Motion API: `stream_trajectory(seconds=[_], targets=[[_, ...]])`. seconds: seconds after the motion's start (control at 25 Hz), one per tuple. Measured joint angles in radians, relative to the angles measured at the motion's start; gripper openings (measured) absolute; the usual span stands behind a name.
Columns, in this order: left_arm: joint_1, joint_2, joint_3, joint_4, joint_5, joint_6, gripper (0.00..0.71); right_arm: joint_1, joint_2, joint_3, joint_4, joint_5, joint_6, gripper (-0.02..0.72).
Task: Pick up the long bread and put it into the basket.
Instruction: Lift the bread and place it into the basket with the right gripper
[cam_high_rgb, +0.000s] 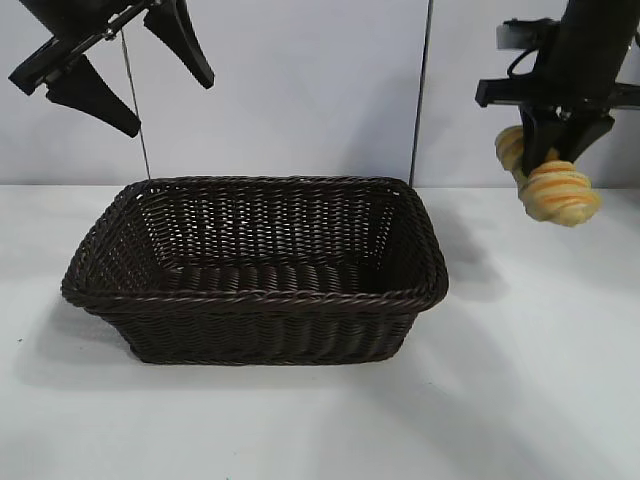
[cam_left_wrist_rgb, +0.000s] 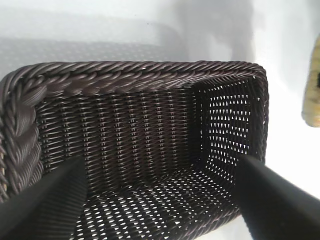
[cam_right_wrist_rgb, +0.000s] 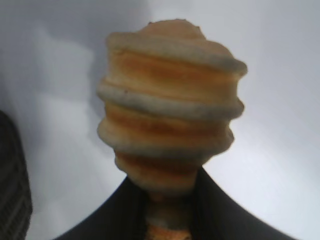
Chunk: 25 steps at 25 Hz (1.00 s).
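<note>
Basket (cam_high_rgb: 255, 270) on white bench (cam_high_rgb: 520, 400), nearer the left edge, hollow showing only wicker. Above its back left corner, left gripper (cam_high_rgb: 125, 85) with jaws wide apart. Off past the right rim, near the bench's back edge, right gripper (cam_high_rgb: 562, 135) raised, jaws clamped across long bread (cam_high_rgb: 555, 185), held clear of the bench.

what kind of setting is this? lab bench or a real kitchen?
Most likely a lab test bench, not a kitchen: a bare white table against plain pale wall panels, with only a wicker basket and the long bread, held aloft by the right gripper.
</note>
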Motion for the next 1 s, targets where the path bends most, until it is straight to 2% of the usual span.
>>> stream_trajectory(seconds=[0.68, 0.76, 1.0], targets=[[0.0, 0.0, 0.0, 0.0, 0.001, 0.0, 0.587, 0.279, -0.004, 0.0, 0.014, 0.003, -0.036, 0.18], [0.0, 0.0, 0.0, 0.0, 0.001, 0.0, 0.587, 0.3, -0.004, 0.0, 0.032, -0.003, -0.061, 0.18], [0.0, 0.0, 0.0, 0.0, 0.001, 0.0, 0.587, 0.327, -0.004, 0.0, 0.168, -0.066, -0.177, 0.18]])
